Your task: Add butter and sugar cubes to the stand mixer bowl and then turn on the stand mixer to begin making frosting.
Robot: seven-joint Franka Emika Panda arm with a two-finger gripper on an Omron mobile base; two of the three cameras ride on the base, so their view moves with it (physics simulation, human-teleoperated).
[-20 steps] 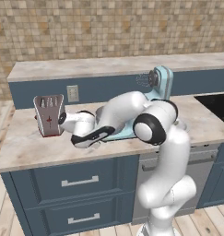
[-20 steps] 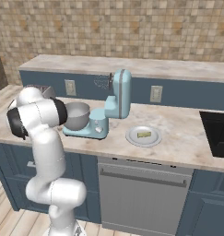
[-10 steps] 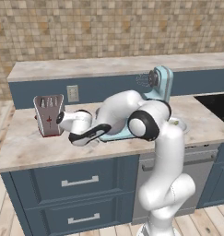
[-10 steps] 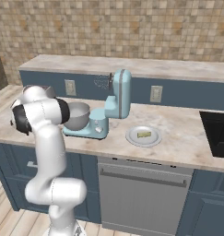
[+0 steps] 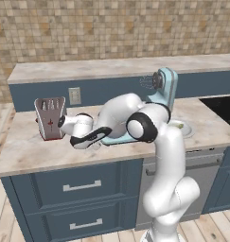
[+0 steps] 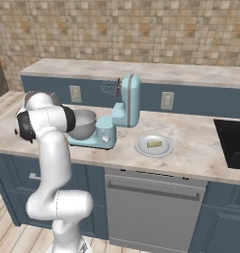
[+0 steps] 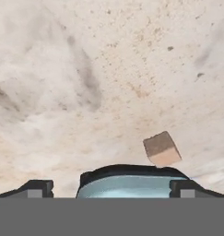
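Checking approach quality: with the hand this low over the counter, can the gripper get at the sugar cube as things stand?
Probably yes. The gripper is open, and the sugar cube lies on bare counter just ahead, slightly off-centre toward one finger.

1. No words, brand names or numbers can be read anywhere.
2. The grey boxy appliance on the worktop carries small red marks on its front, too small to make out as letters or signs.
3. The stand mixer shows no legible label.
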